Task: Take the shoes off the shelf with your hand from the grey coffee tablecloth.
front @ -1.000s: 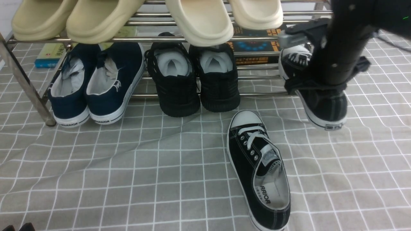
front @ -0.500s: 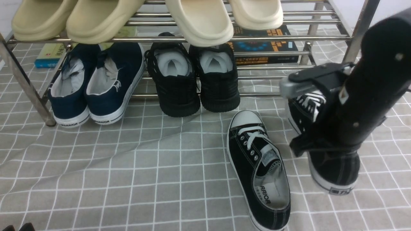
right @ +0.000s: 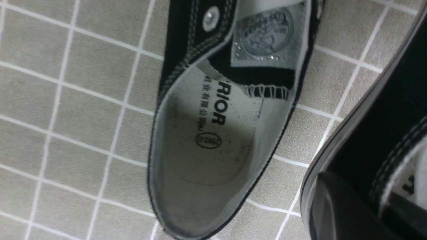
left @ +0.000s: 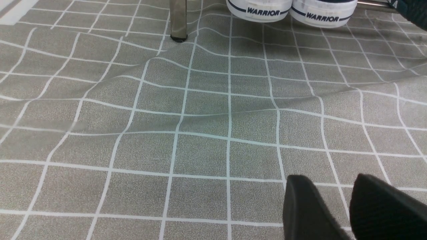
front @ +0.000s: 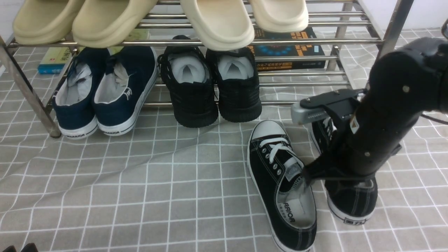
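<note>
One black canvas shoe (front: 280, 182) with white laces lies on the grey checked tablecloth (front: 140, 196) in front of the steel shelf (front: 196, 42). It also shows in the right wrist view (right: 206, 133). My right gripper (right: 370, 206) is shut on the side wall of the second black canvas shoe (front: 351, 203), one finger outside and one inside. It holds the shoe low, just right of the first shoe. My right arm (front: 378, 129) hides most of it in the front view. My left gripper (left: 332, 178) hangs open and empty over bare cloth.
Navy white-soled sneakers (front: 105, 91) and all-black mesh sneakers (front: 213, 87) sit on the shelf's lower tier. Beige slippers (front: 115, 21) lie on the top tier. Books (front: 287, 49) lie behind. A slanted shelf leg (front: 28, 94) stands at the left.
My right arm has carried the second canvas shoe off the shelf's right end, toward me and down, to beside the first shoe. The left arm has not moved.
</note>
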Controlling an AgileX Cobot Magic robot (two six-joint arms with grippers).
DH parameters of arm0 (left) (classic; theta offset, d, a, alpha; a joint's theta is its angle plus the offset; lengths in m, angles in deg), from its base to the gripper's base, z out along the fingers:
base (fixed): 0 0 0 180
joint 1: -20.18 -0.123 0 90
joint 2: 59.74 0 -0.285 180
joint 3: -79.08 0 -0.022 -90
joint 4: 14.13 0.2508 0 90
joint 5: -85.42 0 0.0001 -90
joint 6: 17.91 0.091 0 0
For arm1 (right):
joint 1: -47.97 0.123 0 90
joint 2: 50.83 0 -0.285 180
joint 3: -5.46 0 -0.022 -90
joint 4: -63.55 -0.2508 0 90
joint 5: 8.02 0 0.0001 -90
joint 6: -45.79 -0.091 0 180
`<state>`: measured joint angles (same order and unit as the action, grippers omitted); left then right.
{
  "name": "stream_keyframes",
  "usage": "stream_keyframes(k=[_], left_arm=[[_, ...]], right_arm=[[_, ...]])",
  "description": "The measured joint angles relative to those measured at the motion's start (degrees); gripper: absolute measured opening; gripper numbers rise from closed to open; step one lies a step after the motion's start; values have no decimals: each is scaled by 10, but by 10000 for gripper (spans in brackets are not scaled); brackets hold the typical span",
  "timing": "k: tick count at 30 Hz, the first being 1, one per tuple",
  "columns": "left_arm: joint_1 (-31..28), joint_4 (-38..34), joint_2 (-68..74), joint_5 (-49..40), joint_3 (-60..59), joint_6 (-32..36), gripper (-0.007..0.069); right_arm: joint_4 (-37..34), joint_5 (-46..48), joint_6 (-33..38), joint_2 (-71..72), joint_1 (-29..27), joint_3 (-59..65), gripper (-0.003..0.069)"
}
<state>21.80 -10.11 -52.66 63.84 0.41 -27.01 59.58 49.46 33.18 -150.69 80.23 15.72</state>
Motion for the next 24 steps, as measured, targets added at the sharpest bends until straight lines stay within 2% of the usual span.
stream_keyframes(k=[10, 20, 24], left_arm=[[0, 0, 0, 0, 0, 0, 241], [0, 0, 0, 0, 0, 0, 241], [0, 0, 0, 0, 0, 0, 241]], right_arm=[[4, -77, -12, -12, 0, 62, 25], [-32, -40, -4, -12, 0, 62, 60], [-33, -27, 0, -12, 0, 62, 100]])
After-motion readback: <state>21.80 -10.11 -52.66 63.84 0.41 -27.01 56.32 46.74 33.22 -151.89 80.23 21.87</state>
